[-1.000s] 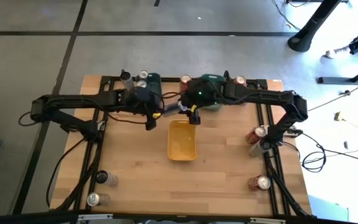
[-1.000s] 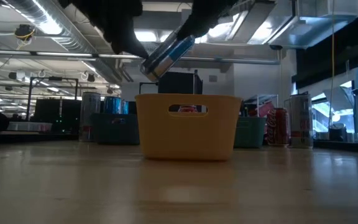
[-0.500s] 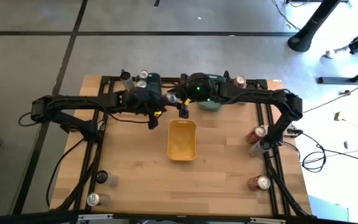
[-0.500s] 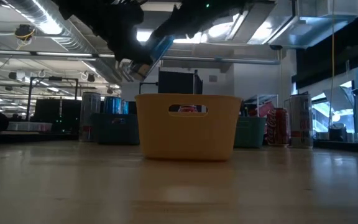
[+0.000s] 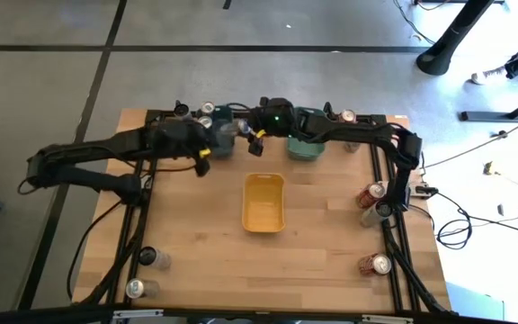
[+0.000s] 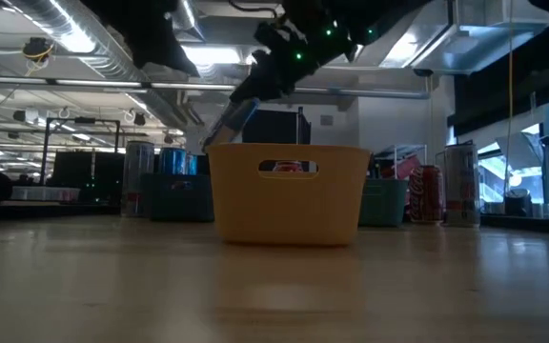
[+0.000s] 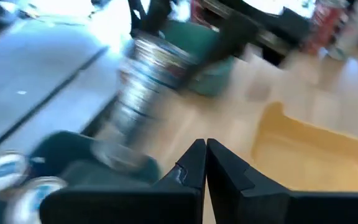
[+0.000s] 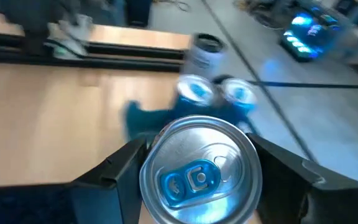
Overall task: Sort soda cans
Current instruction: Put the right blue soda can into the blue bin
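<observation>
Silver can (image 8: pixel 199 168) sat clamped betw. the right gripper (image 5: pixel 241 137) fingers, held tilted above the teal bin (image 5: pixel 218 117) at the table's far edge, its top facing back at the wrist cam, w/ the left gripper (image 7: pixel 205 163) pinched together, empty, just beside that bin, so right arm was nearer.

No text, label, brand or number is showing clearly enough to read on any can, bin or other thing.

Grey floor (image 5: pixel 43 81) — ceiling ducts (image 6: pixel 74 33), windows (image 6: pixel 541 124) w/ daylight
</observation>
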Controlling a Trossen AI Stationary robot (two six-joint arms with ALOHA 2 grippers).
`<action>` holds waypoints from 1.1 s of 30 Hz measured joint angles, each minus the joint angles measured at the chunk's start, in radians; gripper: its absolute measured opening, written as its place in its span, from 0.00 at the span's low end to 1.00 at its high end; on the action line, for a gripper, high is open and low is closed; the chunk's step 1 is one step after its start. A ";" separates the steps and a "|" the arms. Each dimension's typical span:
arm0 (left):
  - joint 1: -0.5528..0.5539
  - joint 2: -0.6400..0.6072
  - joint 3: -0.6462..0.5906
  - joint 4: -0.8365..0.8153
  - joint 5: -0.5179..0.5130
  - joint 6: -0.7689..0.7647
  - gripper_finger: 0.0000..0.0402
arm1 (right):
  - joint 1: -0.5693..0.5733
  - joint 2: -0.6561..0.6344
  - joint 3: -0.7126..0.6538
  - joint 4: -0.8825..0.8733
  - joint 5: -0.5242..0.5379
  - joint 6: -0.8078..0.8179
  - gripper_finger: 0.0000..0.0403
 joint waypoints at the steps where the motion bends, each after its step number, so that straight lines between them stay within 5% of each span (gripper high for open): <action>1: 0.012 -0.009 0.000 -0.001 -0.002 0.002 0.01 | 0.008 -0.002 0.000 0.008 -0.021 0.005 0.57; 16: 0.047 0.054 0.000 -0.092 0.044 -0.010 0.01 | 0.073 -0.078 0.000 -0.017 -0.109 0.052 0.57; 24: 0.047 0.116 -0.001 -0.050 0.070 -0.013 0.01 | 0.072 -0.039 0.000 0.139 -0.136 0.080 0.57; 33: 0.053 0.083 -0.002 -0.147 0.055 -0.032 0.01 | 0.061 0.035 0.001 0.239 -0.062 0.086 0.57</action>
